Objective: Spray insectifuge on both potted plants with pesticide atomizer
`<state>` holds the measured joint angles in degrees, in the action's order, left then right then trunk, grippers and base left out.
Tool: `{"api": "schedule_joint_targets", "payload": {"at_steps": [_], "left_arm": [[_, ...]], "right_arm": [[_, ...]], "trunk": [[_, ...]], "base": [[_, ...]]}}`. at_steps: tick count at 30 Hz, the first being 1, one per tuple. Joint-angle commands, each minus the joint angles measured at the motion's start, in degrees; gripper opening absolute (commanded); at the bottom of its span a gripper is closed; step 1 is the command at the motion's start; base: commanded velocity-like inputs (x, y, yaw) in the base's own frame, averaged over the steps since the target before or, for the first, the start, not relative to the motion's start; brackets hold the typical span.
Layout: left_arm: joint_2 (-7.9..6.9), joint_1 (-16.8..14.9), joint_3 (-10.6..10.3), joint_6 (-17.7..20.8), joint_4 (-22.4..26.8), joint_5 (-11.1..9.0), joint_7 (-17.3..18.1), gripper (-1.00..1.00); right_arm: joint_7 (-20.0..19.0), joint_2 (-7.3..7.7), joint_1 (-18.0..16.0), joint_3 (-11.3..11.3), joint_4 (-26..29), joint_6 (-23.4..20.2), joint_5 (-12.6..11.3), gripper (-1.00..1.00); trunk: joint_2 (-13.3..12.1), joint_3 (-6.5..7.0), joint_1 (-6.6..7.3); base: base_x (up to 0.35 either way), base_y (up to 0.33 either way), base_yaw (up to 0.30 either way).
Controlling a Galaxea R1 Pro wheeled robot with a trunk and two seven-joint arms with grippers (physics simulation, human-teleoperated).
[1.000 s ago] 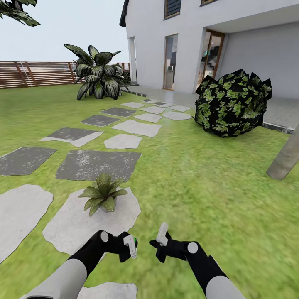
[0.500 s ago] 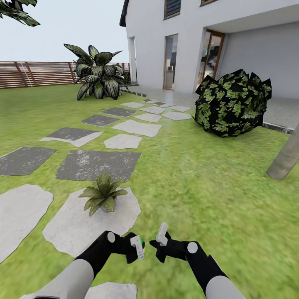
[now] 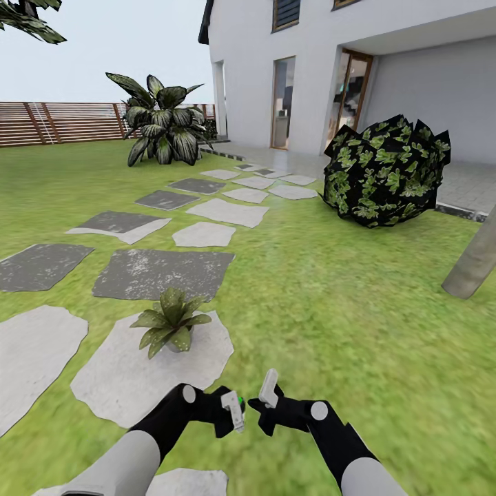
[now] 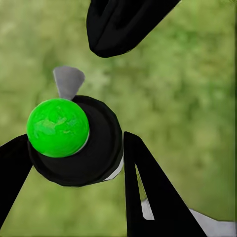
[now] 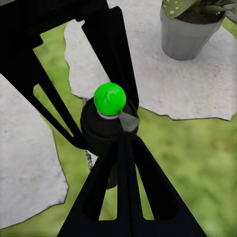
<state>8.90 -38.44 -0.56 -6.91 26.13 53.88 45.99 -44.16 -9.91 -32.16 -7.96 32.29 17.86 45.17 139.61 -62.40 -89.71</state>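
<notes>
Our left gripper (image 4: 74, 148) pinches the pesticide atomizer (image 4: 74, 140); right gripper (image 3: 265, 406) beside it, state unclear; potted plant (image 3: 170, 321) ahead.

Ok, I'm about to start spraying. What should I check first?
1. Atomizer gripped by left gripper: ok, fingers on both sides of its black body.
2. Potted plant in sight: ok, ahead-left on a pale paver.
3. Nozzle aimed at that plant: cannot tell.
4. Second potted plant located: cannot tell.
5. Right gripper off the atomizer: ok, close beside it but apart.
</notes>
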Motion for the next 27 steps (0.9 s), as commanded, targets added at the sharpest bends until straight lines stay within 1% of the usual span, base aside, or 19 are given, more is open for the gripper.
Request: {"api": "schedule_joint_targets", "payload": {"at_steps": [1, 8, 12, 19, 24, 27], "left_arm": [[0.06, 0.0, 0.0, -0.5, 0.1, 0.6, 0.1, -1.0], [0.62, 0.0, -0.2, -0.6, -0.6, 0.5, 0.1, -1.0], [0.67, 0.0, -0.8, -0.6, -0.8, 0.5, 0.0, -1.0], [0.69, 0.0, -1.0, -0.6, -0.8, 0.4, 0.0, -1.0], [0.52, -0.1, -1.0, -0.5, -0.8, 0.4, 0.0, -1.0], [-0.02, -0.1, -1.4, -0.5, -0.8, 0.6, 0.0, -1.0]], "right_arm": [[-0.3, -0.09, -0.1, -0.5, 0.0, 0.3, 0.5, -1.0], [-0.3, -0.09, 0.0, -0.5, 0.0, 0.3, 0.5, -1.0], [-0.3, -0.09, 0.0, -0.5, 0.0, 0.3, 0.5, -1.0], [-0.3, -0.09, -0.1, -0.5, 0.0, 0.3, 0.5, -1.0], [-0.3, -0.09, 0.0, -0.5, 0.0, 0.3, 0.5, -1.0], [-0.4, -0.09, 0.0, -0.5, 0.0, 0.3, 0.5, -1.0]], "trunk": [[0.0, -0.05, 0.01], [0.0, -0.05, 0.01], [0.0, -0.05, 0.01], [0.0, -0.05, 0.01], [0.0, -0.05, 0.01], [0.0, -0.05, 0.01]], "base": [[0.0, 0.0, 0.0], [0.0, 0.0, 0.0], [0.0, 0.0, 0.0], [0.0, 0.0, 0.0], [0.0, 0.0, 0.0], [0.0, 0.0, 0.0]]}}
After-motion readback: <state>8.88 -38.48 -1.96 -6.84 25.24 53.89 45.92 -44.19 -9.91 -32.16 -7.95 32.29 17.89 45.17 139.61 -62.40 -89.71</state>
